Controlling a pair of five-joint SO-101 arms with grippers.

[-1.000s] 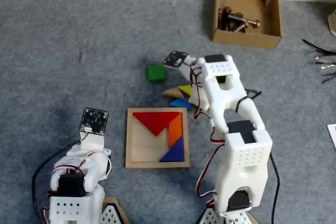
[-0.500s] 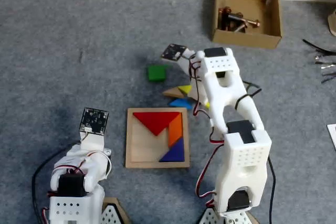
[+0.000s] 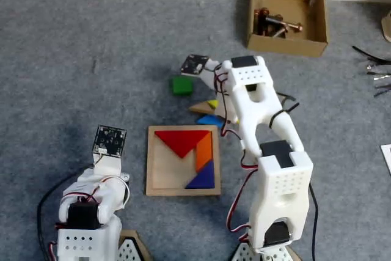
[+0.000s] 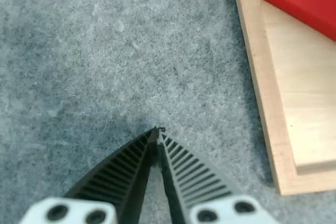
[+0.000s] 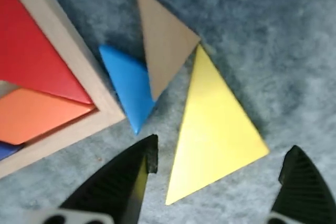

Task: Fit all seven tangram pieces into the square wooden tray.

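High view, tray: square wooden tray [image 3: 183,192] on grey carpet [image 3: 91,90] holds red triangle [image 3: 181,140], orange piece [image 3: 205,150], dark blue triangle [image 3: 203,177].
High view, loose: tan triangle [image 3: 200,109], yellow triangle [image 3: 212,103], light blue triangle [image 3: 209,120] clustered just past tray; green square block [image 3: 181,85] farther off.
Left wrist, left gripper [image 4: 156,132]: clenched, empty, over carpet beside tray.
Right wrist, right gripper [image 5: 223,161]: spread wide, straddling yellow triangle, gripping nothing.

The square wooden tray [image 3: 149,162] lies flat on the table [image 3: 91,41]. It holds a red triangle [image 3: 181,141] at its far edge, with an orange piece [image 3: 204,149] and a dark blue triangle [image 3: 203,177] down its right side. Just beyond its far right corner, tan [image 3: 200,107], yellow [image 3: 212,103] and light blue [image 3: 209,120] triangles lie flat, touching. A green square [image 3: 181,85] sits apart, farther off.
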